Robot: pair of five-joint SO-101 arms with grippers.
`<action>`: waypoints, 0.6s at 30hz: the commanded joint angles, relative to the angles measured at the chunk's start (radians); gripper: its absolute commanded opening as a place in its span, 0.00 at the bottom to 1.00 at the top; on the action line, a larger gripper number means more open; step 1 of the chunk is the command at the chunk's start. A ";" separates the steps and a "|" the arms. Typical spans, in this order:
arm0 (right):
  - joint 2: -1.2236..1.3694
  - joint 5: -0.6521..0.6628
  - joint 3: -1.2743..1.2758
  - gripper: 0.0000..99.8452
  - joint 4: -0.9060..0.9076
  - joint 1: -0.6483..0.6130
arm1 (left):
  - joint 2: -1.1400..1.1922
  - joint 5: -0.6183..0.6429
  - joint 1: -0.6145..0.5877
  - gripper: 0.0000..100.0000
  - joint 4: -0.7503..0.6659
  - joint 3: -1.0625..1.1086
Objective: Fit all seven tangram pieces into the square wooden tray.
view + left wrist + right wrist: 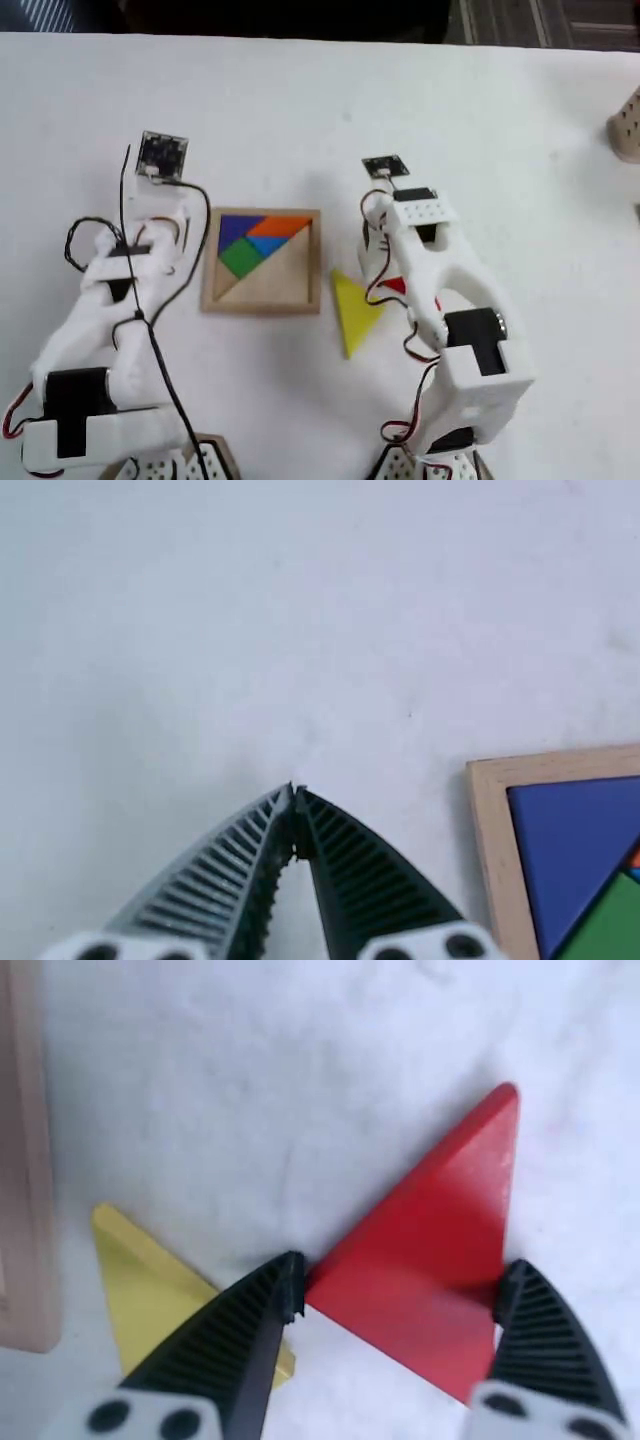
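– Right wrist view first: how did the fingers (250,1330) stand?

– They were wide apart, one on each side of the red triangle (430,1260), and the right gripper (402,1275) did not hold it yet. The piece lay flat on the table (300,1060). I could not tell if the tips touched its edges.

– And around it?

– The yellow triangle (150,1290) lay just beside, between the red one and the tray (20,1160). In the high view both pieces were outside the tray, on its right.

– What about the other arm?

– The left gripper (293,798) was closed, tip against tip, with nothing inside. It was over bare table, near a corner of the tray, where a blue piece (570,840) and a green piece (612,925) already sat.

– So which step was it?

– I judged it the picking of the red triangle. The tray had much bare wood (275,288) left. The next move called for closing on the red edges without pushing the yellow neighbour, then turning the piece to suit the free space.
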 commanded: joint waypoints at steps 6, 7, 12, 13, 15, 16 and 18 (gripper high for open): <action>0.001 0.002 -0.025 0.16 0.007 0.028 | -0.005 -0.015 -0.018 0.02 0.003 -0.048; 0.001 0.002 -0.025 0.16 0.007 0.028 | -0.005 -0.015 -0.018 0.02 0.003 -0.048; -0.001 0.006 -0.032 0.16 0.030 0.033 | -0.005 -0.015 -0.018 0.02 0.003 -0.048; -0.005 0.009 -0.035 0.16 0.036 0.033 | -0.005 -0.015 -0.018 0.02 0.003 -0.048; -0.028 0.011 -0.035 0.16 0.053 0.033 | -0.005 -0.015 -0.018 0.02 0.003 -0.048; -0.047 0.011 -0.035 0.16 0.064 0.033 | -0.005 -0.015 -0.018 0.02 0.003 -0.048; -0.093 0.011 -0.035 0.16 0.084 0.033 | -0.005 -0.015 -0.018 0.02 0.003 -0.048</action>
